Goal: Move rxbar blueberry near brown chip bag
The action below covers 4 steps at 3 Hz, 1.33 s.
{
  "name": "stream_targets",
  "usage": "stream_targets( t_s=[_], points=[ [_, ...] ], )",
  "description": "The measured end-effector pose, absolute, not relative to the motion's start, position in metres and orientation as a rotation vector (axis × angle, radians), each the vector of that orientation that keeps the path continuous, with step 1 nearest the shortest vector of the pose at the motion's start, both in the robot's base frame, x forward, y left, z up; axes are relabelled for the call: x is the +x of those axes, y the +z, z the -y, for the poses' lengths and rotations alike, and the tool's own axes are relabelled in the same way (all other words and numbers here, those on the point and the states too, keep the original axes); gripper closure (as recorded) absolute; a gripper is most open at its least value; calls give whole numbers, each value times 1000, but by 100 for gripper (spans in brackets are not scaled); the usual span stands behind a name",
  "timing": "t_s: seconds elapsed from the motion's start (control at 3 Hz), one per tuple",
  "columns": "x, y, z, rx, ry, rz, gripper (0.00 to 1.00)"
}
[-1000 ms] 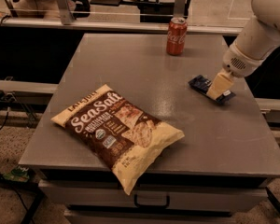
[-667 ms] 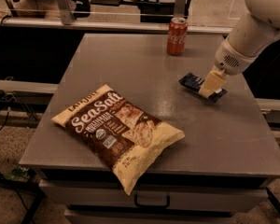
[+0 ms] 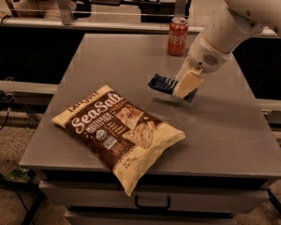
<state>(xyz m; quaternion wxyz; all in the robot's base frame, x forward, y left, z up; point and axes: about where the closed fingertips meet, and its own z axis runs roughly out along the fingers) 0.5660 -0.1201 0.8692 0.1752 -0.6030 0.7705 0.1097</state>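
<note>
Jaws closed on rxbar blueberry (image 3: 163, 84), near brown chip bag (image 3: 117, 134)

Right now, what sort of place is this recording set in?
Likely a robot lab or workshop: a grey cabinet-style table with a drawer, metal stand legs behind it, and the gripper over the table's right half, holding a small navy wrapped bar.

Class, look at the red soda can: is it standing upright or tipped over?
Upright: the soda can stands on its base, top facing up, behind the gripper, which holds the rxbar blueberry.
</note>
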Motion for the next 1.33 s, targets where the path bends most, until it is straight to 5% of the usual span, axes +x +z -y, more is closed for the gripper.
stream_targets(
  t_s=[1.33],
  points=[
    [545, 881, 70, -2061, 525, -1776, 7]
  ],
)
